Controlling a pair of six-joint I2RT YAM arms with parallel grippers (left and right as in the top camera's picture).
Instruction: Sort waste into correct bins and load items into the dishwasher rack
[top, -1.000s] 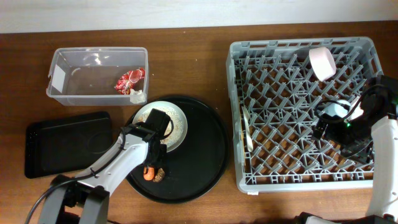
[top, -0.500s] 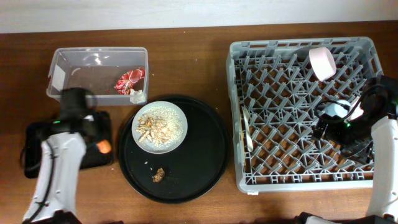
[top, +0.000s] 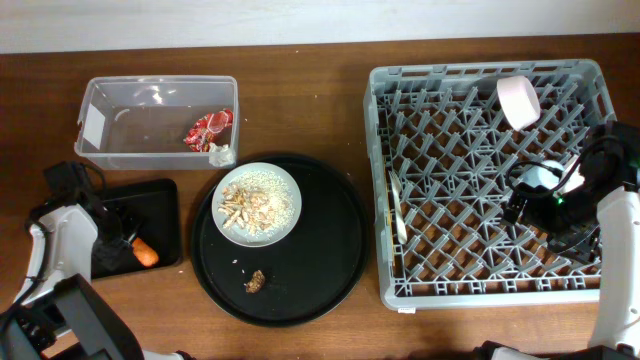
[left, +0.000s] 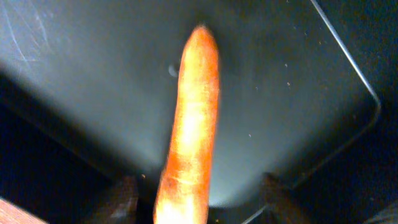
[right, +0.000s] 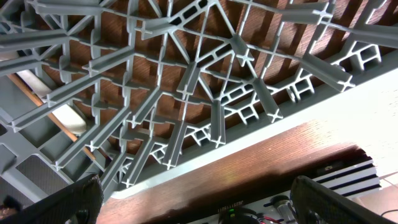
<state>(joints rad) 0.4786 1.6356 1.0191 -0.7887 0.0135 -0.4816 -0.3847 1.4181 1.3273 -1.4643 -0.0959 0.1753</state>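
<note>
The orange carrot piece (top: 146, 252) lies on the shallow black tray (top: 70, 225). In the left wrist view the carrot piece (left: 193, 124) lies lengthwise between the spread fingers of my left gripper (left: 199, 196). My left gripper (top: 126, 240) is open right beside it. The white plate (top: 288, 192) holds beige food scraps (top: 248, 206). A small brown bit (top: 254, 282) lies near it. The red-and-white wrapper (top: 208, 130) is in the clear tub (top: 100, 155). My right gripper (top: 560, 222) is open and empty over the grey rack (top: 480, 285), as its wrist view (right: 199, 202) shows.
The plate and the brown bit sit on a large round black tray (top: 335, 250). A pink bowl (top: 518, 102) stands tilted at the rack's back right. A pale utensil (top: 397, 212) lies along the rack's left side. A small pale cup (top: 537, 178) stands by the right arm.
My left arm swung from the round tray to the shallow black tray, carrying the carrot piece. The carrot piece now lies on that tray. The right arm has not moved.
</note>
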